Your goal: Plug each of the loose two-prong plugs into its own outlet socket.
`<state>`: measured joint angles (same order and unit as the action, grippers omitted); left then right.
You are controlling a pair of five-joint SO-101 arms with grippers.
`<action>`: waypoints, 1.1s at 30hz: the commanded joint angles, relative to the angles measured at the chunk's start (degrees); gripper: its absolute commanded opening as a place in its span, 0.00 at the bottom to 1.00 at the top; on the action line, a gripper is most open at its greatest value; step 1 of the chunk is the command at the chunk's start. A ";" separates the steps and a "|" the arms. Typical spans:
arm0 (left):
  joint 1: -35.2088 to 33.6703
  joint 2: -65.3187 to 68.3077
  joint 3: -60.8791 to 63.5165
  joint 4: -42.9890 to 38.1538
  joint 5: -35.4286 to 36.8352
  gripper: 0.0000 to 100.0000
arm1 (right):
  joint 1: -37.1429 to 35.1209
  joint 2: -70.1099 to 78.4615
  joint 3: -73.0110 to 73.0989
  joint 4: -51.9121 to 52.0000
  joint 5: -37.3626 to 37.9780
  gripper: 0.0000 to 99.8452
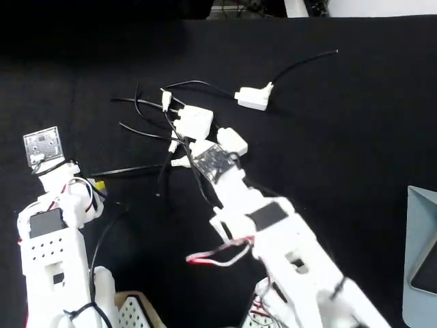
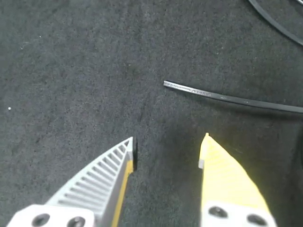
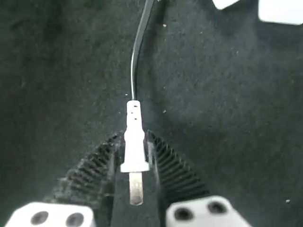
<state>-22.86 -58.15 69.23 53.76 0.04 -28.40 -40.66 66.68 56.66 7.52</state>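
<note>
Black cloth [image 1: 341,171] | right tool [image 3: 133,137] clamps white plug [image 3: 134,151], prong [image 3: 136,187] visible | left tool [image 2: 168,137] wide near cable end [image 2: 189,89]

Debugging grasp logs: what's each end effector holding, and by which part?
Right end effector: white two-prong plug, gripped on its body sides. Left end effector: nothing, open.

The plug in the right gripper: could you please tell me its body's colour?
The plug is white, its cord black; clearest in the right wrist view.

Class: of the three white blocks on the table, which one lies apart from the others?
The far block, alone; the other two sit together by the right gripper.
</note>
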 commanded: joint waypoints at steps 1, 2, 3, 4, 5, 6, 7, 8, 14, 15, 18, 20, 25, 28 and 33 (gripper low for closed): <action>-0.22 -0.62 1.45 -4.48 -0.09 0.23 | -0.53 7.96 -6.64 0.00 0.09 0.01; -0.22 -0.62 1.54 -4.75 -0.09 0.23 | -0.53 9.89 -7.60 0.26 0.09 0.01; -0.22 -0.62 1.63 -4.84 -0.09 0.23 | -0.53 11.56 -8.31 0.26 0.18 0.01; -0.22 -0.62 1.63 -4.84 -0.09 0.23 | -0.53 13.23 -8.92 0.26 0.35 0.01; -0.22 -0.62 1.63 -4.84 -0.09 0.23 | -0.53 14.81 -9.36 0.26 0.35 0.01; -0.22 -0.62 1.63 -4.84 -0.09 0.23 | -0.53 16.57 -9.71 0.26 0.35 0.01; -0.22 -0.62 1.63 -4.84 -0.09 0.23 | -0.53 18.33 -10.15 0.35 0.35 0.02; -0.22 -0.62 1.63 -4.84 -0.09 0.23 | -0.53 20.18 -10.86 0.70 0.35 0.02; -0.13 -0.62 1.71 -4.84 -0.09 0.23 | -0.53 28.26 -16.40 5.27 0.44 0.02; -0.13 -0.62 1.71 -4.84 -0.09 0.23 | -0.53 28.70 -17.36 6.07 0.44 0.02; -0.13 -0.62 1.71 -4.84 -0.09 0.23 | -0.53 28.88 -19.82 8.26 0.44 0.02; -0.13 -0.62 1.71 -4.84 -0.09 0.23 | -0.53 29.14 -21.32 9.67 0.44 0.02; -0.04 -0.62 1.71 -4.84 -0.09 0.23 | -0.53 29.41 -22.02 11.25 3.78 0.01; -0.04 -0.62 1.71 -4.84 -0.09 0.23 | -0.53 29.58 -22.02 13.19 4.92 0.01; 0.04 -0.62 1.27 -5.10 -0.18 0.23 | 0.26 24.84 -24.66 15.30 5.01 0.01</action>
<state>-22.86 -58.15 71.34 50.07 0.04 -28.40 -11.47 46.64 70.37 12.26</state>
